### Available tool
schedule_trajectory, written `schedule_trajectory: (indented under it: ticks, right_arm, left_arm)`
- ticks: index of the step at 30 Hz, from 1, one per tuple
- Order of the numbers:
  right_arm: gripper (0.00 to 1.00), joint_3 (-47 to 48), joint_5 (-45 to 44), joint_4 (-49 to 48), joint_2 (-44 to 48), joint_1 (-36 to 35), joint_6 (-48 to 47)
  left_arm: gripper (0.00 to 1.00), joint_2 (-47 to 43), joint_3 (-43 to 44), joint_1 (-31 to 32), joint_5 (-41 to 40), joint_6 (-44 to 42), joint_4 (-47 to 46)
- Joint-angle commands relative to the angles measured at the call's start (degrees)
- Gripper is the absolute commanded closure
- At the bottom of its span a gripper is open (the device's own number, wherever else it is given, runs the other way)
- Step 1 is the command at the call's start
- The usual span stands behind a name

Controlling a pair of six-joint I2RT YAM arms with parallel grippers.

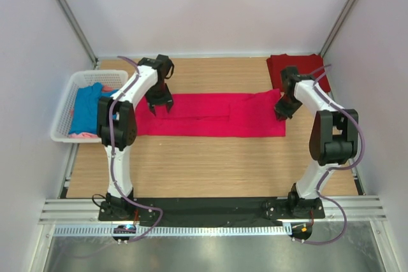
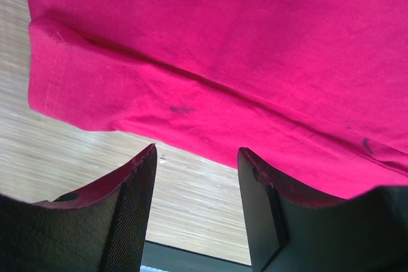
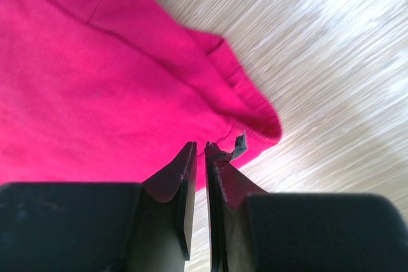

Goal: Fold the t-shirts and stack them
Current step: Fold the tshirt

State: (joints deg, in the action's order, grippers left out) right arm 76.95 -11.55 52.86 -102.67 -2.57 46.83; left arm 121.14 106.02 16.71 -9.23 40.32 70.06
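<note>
A bright pinkish-red t-shirt [image 1: 210, 116] lies folded into a long strip across the middle of the wooden table. My left gripper [image 1: 160, 107] hovers over its left end, open, with bare wood between the fingers [image 2: 197, 151] and the shirt's hem [image 2: 255, 42] just past the tips. My right gripper [image 1: 280, 114] is at the strip's right end, its jaws nearly together [image 3: 199, 146] on the edge of the shirt [image 3: 95, 81], whose near corner curls up. A darker red t-shirt [image 1: 296, 67] lies folded at the back right. A blue t-shirt [image 1: 86, 109] and a pale pink one [image 1: 81, 136] lie in the basket.
The white lattice basket [image 1: 64, 116] stands at the table's left edge, beside the left arm. Grey walls close in the back and both sides. A black strip and metal rail run along the near edge by the arm bases.
</note>
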Motion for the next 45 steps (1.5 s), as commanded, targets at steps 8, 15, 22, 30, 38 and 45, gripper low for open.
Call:
schedule_trajectory:
  ticks: [8,15,22,30,38,45]
  right_arm:
    - [0.82,-10.4,4.4,-9.1,0.8,-1.1,6.9]
    - [0.82,-11.2,-5.2,-7.3,-2.0,1.9,2.9]
    - [0.82,-14.6,-6.6,-7.5,-0.8,6.9,0.5]
    - [0.82,-14.2,-7.4,-6.7,0.2,9.3,-1.8]
    - [0.83,-14.8,-6.6,-7.7,0.6,9.5,-1.6]
    - [0.83,-13.7,-8.0,-7.4,1.5,10.1,-3.1]
  left_arm:
    - [0.45,-2.1,-1.2,-0.4,-0.2,-3.6,1.2]
    - [0.45,-3.7,-3.7,-0.4,-6.1,-3.9,3.2]
    - [0.46,-5.7,-7.8,-0.4,-6.3,-4.7,2.6]
    - [0.64,-9.2,-16.8,-0.4,0.4,-5.7,-2.4]
    - [0.68,-7.9,-24.0,-0.3,1.8,-4.9,-6.5]
    - [0.75,-5.3,-29.6,-0.4,-7.6,-1.2,-4.7]
